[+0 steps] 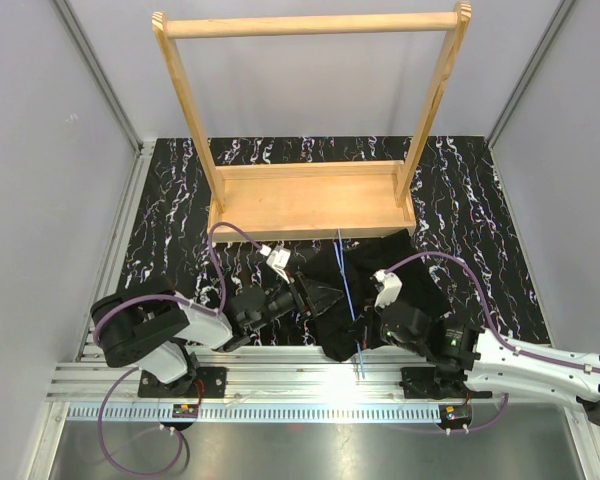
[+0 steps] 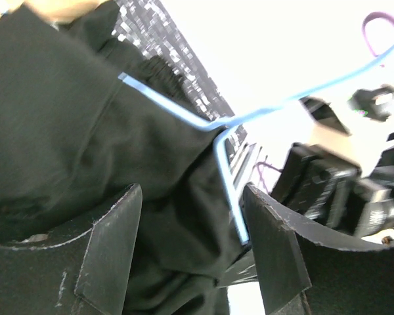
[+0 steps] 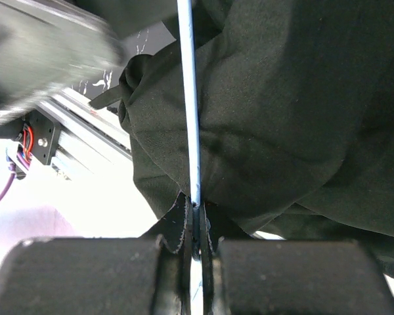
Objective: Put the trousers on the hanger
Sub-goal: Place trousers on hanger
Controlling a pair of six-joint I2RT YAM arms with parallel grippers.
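Low in the middle of the overhead view, the trousers [image 1: 380, 285] lie crumpled on the dark counter [image 1: 180, 200] in front of the wooden rack [image 1: 310, 200]. The hanger [image 1: 346, 285] runs across them as a thin blue line. The right tool [image 3: 197, 213] is clamped on the hanger's wire, with cloth draped to the right of the wire in its wrist view. The left tool [image 2: 192, 193] stands open, its jaws either side of a bend in the wire and a fold of trousers; I cannot tell whether it touches either. The step in hand looks like passing the hanger's wire from the right tool to the left. To do it well, the right tool should hold the wire steady while the left closes on it, then let go without dragging the hanger loose.
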